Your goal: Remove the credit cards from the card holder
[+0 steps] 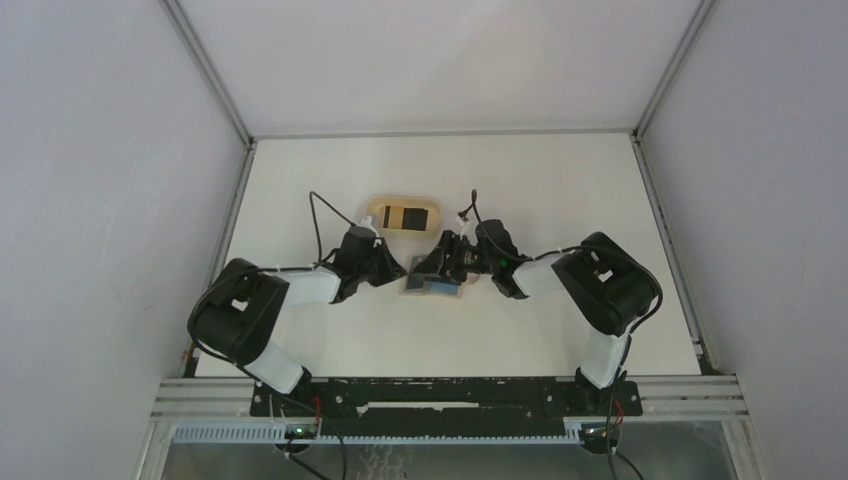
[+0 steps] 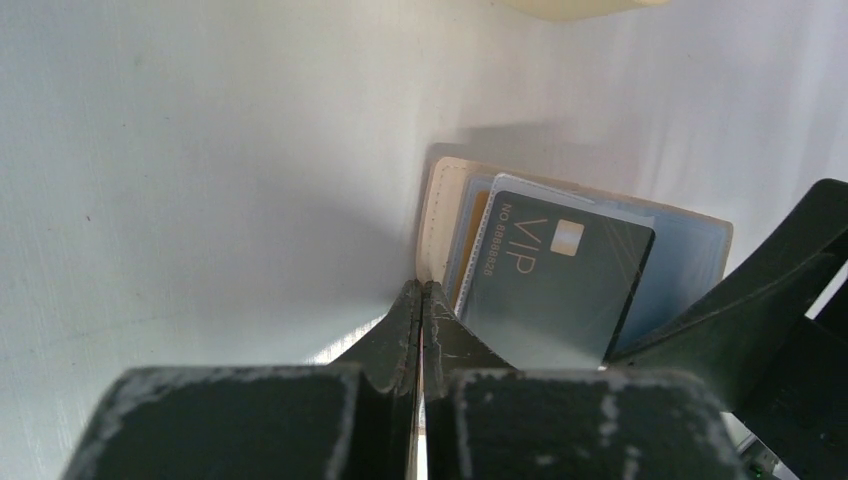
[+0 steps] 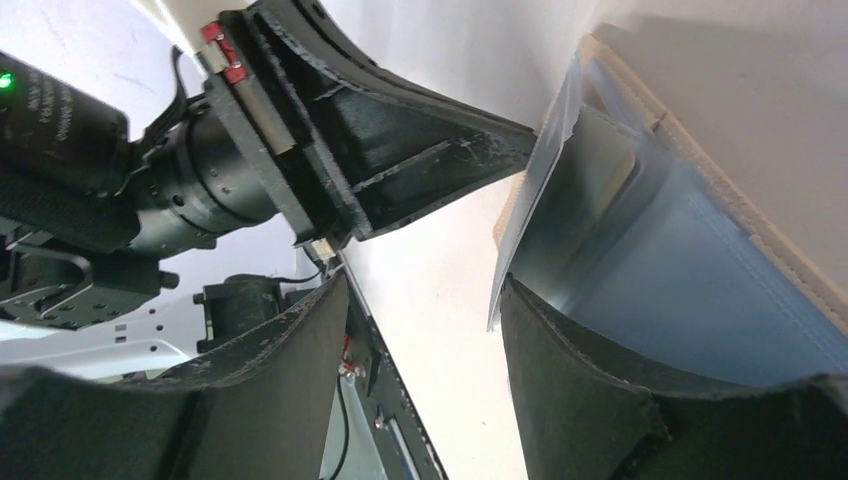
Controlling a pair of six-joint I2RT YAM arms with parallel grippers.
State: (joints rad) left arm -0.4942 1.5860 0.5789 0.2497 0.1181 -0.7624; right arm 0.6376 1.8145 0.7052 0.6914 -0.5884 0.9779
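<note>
- At the middle of the worktop (image 1: 560, 200), your left gripper (image 2: 421, 292) has its fingers pressed together. The tips touch the tan edge of the card holder (image 2: 437, 215). It looks to be pinning that edge down; whether it pinches any of it cannot be told.
- Your right gripper (image 3: 422, 290) stands spread. One finger rests on the holder's blue inside and the other is well apart, with the thin edge of a card rising between them. Nothing is clamped.
- The card holder lies open and flat between your two grippers, near the tray.
- A dark card marked VIP (image 2: 550, 290) looks partly slid out of its pocket. Lighter card edges show beneath it, so more probably remain inside.
- By that, you are midway at best: this card is loosened, not out.
- The oval light-wood tray (image 1: 372, 212) behind holds a dark flat piece (image 1: 405, 217). It may be a card already removed, but it is too small to be sure.
- The worktop is plain off-white. Pale walls (image 1: 100, 150) enclose it on three sides, with metal frame rails (image 1: 210, 75) at the corners.
</note>
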